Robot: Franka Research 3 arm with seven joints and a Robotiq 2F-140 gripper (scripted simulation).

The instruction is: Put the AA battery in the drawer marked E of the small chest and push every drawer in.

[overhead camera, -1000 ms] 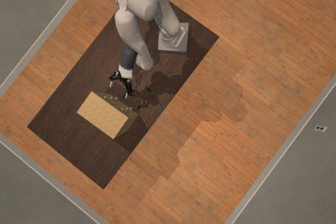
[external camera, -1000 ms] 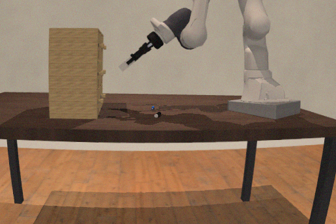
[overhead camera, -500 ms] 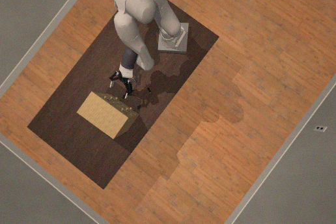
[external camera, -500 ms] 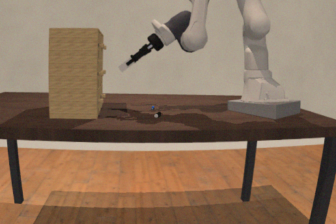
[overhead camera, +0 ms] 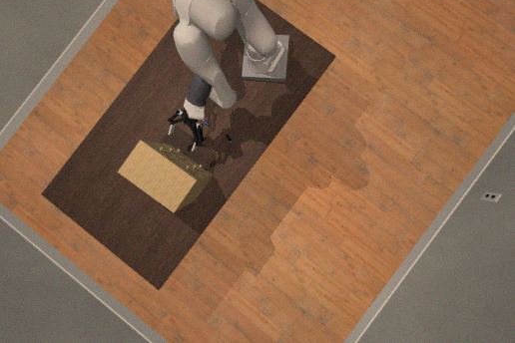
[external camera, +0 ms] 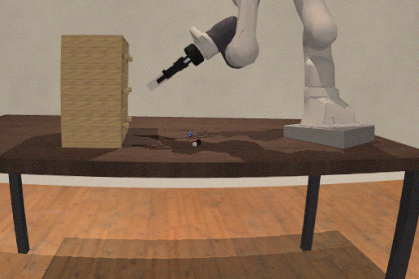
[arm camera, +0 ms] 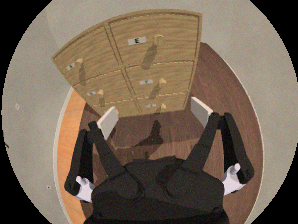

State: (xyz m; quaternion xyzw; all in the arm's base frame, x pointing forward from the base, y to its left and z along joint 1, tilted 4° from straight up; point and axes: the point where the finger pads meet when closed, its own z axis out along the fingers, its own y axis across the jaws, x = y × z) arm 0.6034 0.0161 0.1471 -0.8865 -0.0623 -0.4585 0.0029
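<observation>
The small chest [overhead camera: 157, 175] [external camera: 91, 90] stands upright, its drawers looking pushed in. The drawer marked E [arm camera: 175, 50] is the large top one at the right in the wrist view, with a small knob beside its label. My gripper [overhead camera: 182, 138] [external camera: 153, 84] [arm camera: 153, 108] is wide open and empty, tilted down, in front of the chest and apart from it, well above the table. A small dark cylinder with a pale end [overhead camera: 229, 139] [external camera: 196, 143] lies on the table; it looks like the battery, but it is too small to be sure.
A small blue thing [overhead camera: 206, 123] [external camera: 191, 134] lies on the table near the dark cylinder. The table [overhead camera: 125, 235] [external camera: 244, 167] ends not far beyond the dark cylinder. The arm's base [overhead camera: 264, 77] [external camera: 317, 135] stands on the side faced by the drawers.
</observation>
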